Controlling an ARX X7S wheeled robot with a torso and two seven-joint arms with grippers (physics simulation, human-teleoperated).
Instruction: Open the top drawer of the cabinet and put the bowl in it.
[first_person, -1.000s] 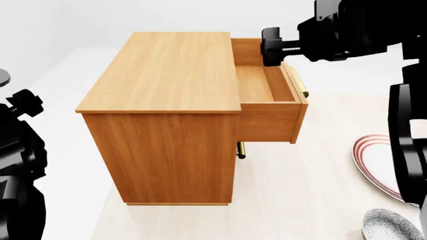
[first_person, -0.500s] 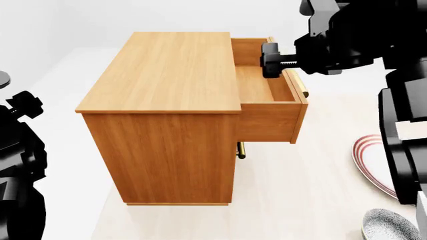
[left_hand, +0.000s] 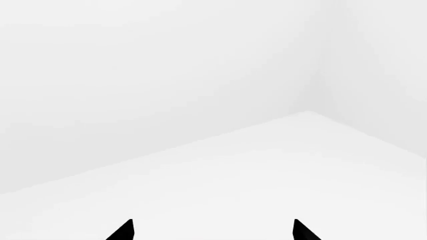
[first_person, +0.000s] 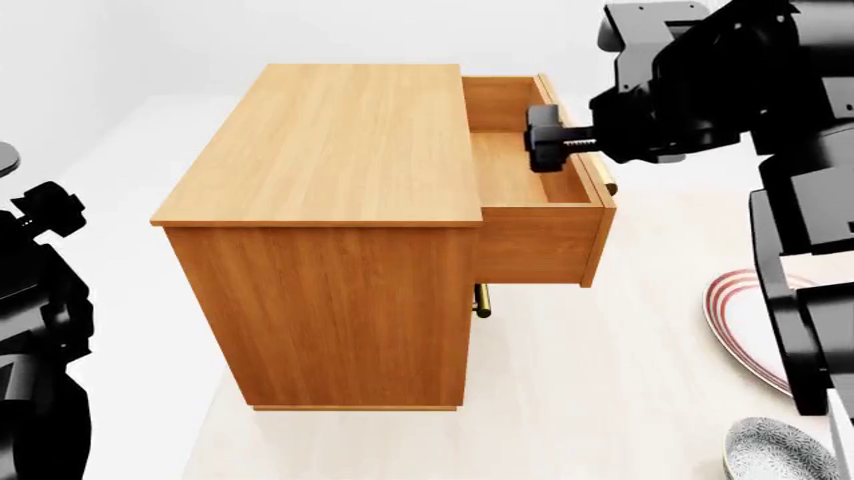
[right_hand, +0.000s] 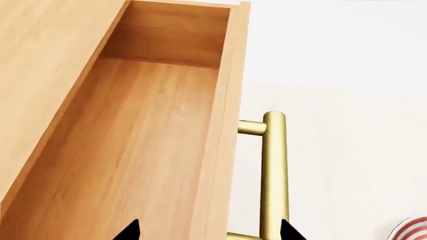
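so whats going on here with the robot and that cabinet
A two-armed robot is working at a wooden cabinet. The top drawer is already pulled out and empty. The right end effector hovers by the drawer's front board, above the brass handle, its fingertips apart and holding nothing. The bowl sits on the floor beside a red-ringed plate, not yet picked up. The left end effector is idle, off to the side, open, facing bare floor.
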